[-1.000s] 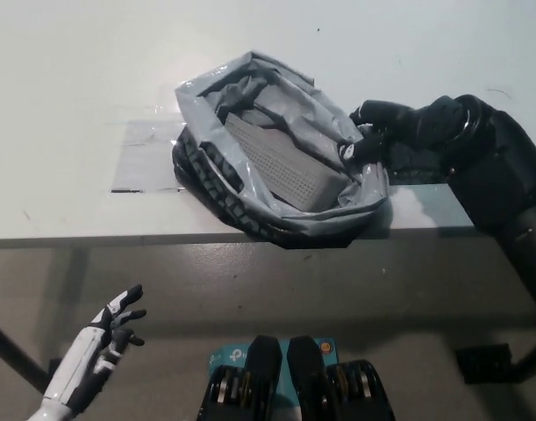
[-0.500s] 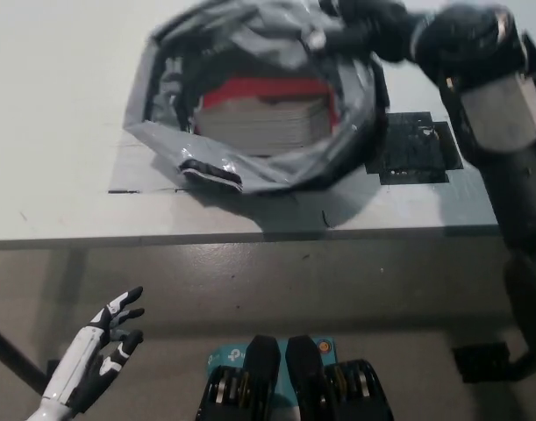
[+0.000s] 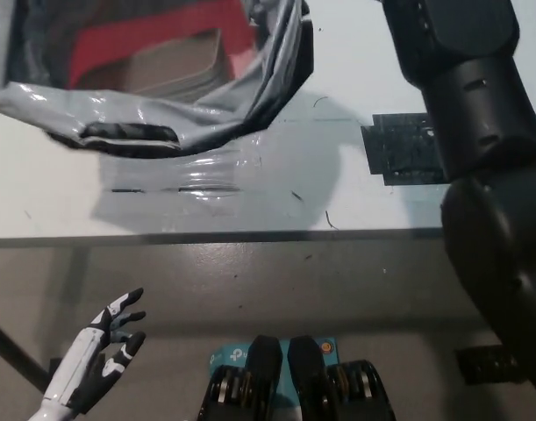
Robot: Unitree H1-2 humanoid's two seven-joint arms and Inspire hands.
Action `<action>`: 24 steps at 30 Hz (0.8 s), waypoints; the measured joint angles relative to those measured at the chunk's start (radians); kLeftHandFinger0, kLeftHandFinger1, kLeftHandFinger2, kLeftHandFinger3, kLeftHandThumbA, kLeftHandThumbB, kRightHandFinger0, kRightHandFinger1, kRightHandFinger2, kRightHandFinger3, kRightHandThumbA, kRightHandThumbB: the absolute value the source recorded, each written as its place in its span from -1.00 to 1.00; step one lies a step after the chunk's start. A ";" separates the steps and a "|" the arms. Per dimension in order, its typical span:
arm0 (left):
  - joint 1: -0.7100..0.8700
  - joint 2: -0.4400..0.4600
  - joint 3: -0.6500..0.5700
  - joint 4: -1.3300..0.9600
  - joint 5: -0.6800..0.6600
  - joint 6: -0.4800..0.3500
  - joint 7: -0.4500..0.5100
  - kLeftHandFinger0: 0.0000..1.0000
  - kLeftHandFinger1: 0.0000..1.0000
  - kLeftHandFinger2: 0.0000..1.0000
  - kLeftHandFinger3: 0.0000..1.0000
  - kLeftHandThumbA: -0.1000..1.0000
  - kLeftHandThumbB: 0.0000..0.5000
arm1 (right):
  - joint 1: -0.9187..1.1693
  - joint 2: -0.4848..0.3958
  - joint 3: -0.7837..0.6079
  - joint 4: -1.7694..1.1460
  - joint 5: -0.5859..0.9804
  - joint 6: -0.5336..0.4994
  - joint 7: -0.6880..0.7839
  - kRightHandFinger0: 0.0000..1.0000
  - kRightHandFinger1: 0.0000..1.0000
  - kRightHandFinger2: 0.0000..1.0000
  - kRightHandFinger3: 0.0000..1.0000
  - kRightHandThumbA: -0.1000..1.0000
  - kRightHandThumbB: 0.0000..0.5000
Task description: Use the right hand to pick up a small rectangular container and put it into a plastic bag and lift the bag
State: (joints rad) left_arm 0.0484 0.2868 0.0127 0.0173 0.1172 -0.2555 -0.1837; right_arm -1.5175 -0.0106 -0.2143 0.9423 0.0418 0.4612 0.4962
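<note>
A grey plastic bag [image 3: 206, 114] hangs in the air above the white table [image 3: 250, 206], filling the upper left of the head view. Through its mouth shows the small rectangular container [image 3: 175, 66], grey-brown with red behind it. My black right arm [image 3: 474, 132] rises steeply along the right side and runs out of the top edge; its hand is outside the picture, so the grip on the bag is hidden. My white left hand [image 3: 105, 346] rests at the lower left below the table edge, fingers apart and holding nothing.
A dark square patch [image 3: 406, 149] lies on the table beside the right arm. A shiny strip of clear tape [image 3: 189, 180] sits under the bag. The table's front edge [image 3: 250, 237] crosses the picture, with grey floor below it.
The bag with the container has risen off the table toward the camera and drifted left. The right arm has gone up with it and its hand has left the picture's top.
</note>
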 measured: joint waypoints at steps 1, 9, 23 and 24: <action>0.000 0.000 0.000 0.000 0.000 0.000 0.000 0.34 0.70 1.00 0.85 0.80 0.21 | -0.005 0.005 -0.021 0.015 0.018 0.000 -0.013 -1.00 -0.56 0.30 0.78 -0.38 -0.52; 0.000 0.000 0.000 0.001 0.000 0.000 0.000 0.33 0.67 1.00 0.80 0.81 0.27 | -0.038 0.030 -0.190 0.076 0.141 0.006 -0.133 -1.00 -0.57 0.34 0.71 -0.37 -0.37; -0.002 0.000 0.000 -0.003 0.011 0.001 0.000 0.27 0.53 0.90 0.81 0.85 0.39 | -0.211 0.052 -0.338 0.068 0.353 0.009 -0.387 -1.00 -0.49 0.36 0.70 -0.47 -0.55; -0.002 0.000 0.000 -0.003 0.013 0.001 0.000 0.27 0.53 0.89 0.83 0.85 0.42 | -0.219 0.055 -0.337 0.067 0.363 0.009 -0.405 -1.00 -0.50 0.34 0.67 -0.47 -0.54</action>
State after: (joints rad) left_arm 0.0464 0.2865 0.0127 0.0145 0.1298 -0.2549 -0.1835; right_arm -1.7362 0.0448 -0.5517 1.0094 0.4044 0.4697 0.0917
